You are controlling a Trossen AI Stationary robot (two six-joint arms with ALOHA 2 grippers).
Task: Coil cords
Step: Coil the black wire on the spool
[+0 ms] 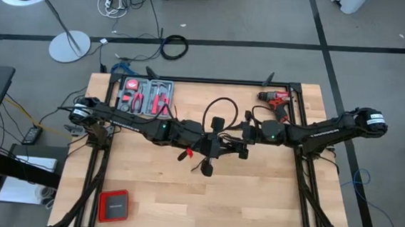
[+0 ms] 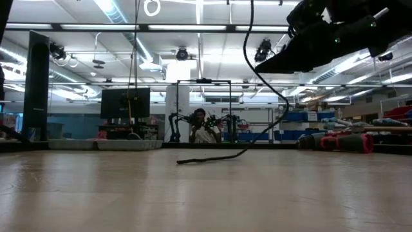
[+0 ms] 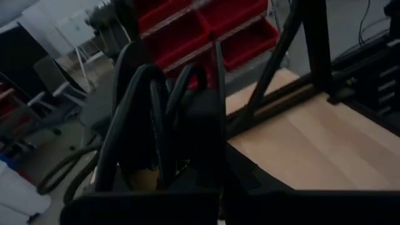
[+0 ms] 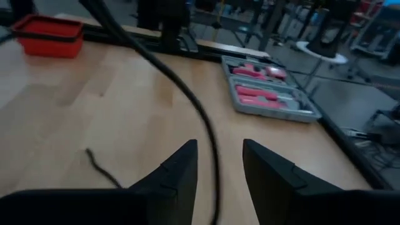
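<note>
While your left tool (image 1: 210, 151) pinches the cord (image 4: 187, 100) aloft, it drops lengthwise between your right tool's (image 4: 219, 169) parted fingers.

Cord (image 2: 257, 71) top end cut off by frame edge, low view.

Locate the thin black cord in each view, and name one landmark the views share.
High: cord loops at table centre, between the grippers.
Low: hangs from above, free end on the tabletop.
Left wrist: loops close before the camera.
Right wrist: runs between the right gripper's open fingers.
Landmark: tool case.
</note>
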